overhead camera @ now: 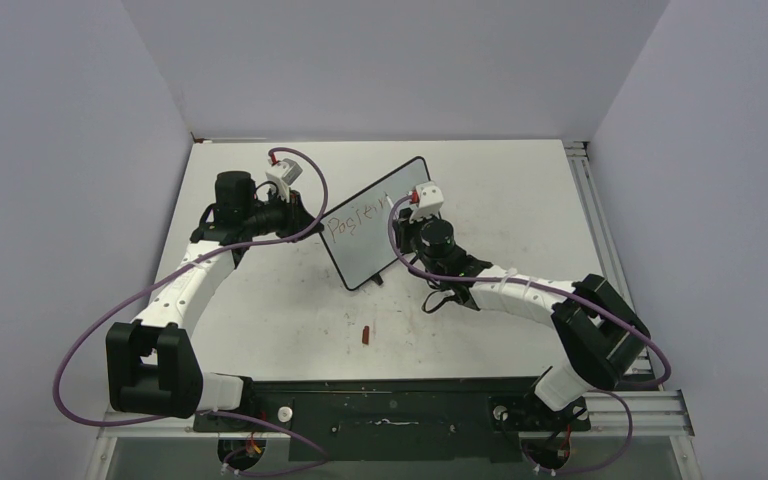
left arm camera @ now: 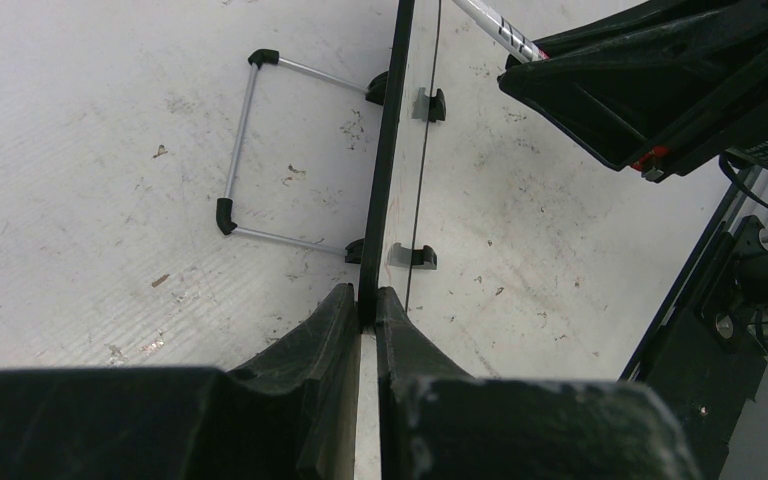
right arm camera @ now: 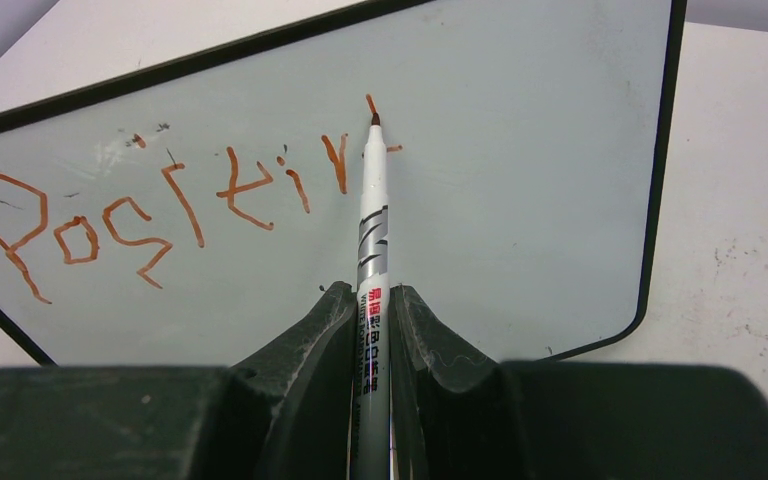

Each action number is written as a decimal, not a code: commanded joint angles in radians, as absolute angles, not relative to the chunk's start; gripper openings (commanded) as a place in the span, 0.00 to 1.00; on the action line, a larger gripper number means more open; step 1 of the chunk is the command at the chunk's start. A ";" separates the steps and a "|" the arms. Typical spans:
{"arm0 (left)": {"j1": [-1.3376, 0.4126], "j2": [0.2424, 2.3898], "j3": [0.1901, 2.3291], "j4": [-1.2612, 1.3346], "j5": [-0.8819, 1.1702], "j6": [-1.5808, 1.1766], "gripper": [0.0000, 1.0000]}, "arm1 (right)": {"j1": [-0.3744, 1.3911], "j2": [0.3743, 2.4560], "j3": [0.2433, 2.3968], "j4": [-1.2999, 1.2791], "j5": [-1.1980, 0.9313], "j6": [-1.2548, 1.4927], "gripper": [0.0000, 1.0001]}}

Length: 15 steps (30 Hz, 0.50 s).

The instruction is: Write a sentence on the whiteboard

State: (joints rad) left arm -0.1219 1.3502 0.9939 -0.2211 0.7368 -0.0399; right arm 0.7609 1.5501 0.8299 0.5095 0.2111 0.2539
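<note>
**Marker tip on the board, both grippers clamped**

The whiteboard stands propped up near the middle of the table, a little toward the far edge. It is set on a diagonal, with one end pointing to the far right corner and the other to the near left.

The left gripper is at the board's left end. The left wrist view sees the board edge-on, and there the left gripper has its fingers pressed together on the thin black frame. That view alone shows the back of the board, where a wire stand lies flat on the table and joins the frame at two black clips. The right arm's dark housing fills its upper right corner.

The right gripper is at the board's face near the far end. In its own view the right gripper pinches a white marker upright between closed fingers. The marker's tip touches the glossy face at the end of the writing.

Only this view shows the sentence clearly. It is one slanted line of reddish-brown letters starting "Pos" and reading roughly "Positiv". The last strokes sit just beside the tip, and the board is blank to the right of them.

From above, the sentence is small but visible, and a small red object lies on the table between the board and the near edge.
</note>
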 commanded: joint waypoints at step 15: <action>-0.118 1.327 1.025 -0.184 0.753 -0.027 0.00 | 0.778 1.547 0.770 0.528 0.199 0.288 0.05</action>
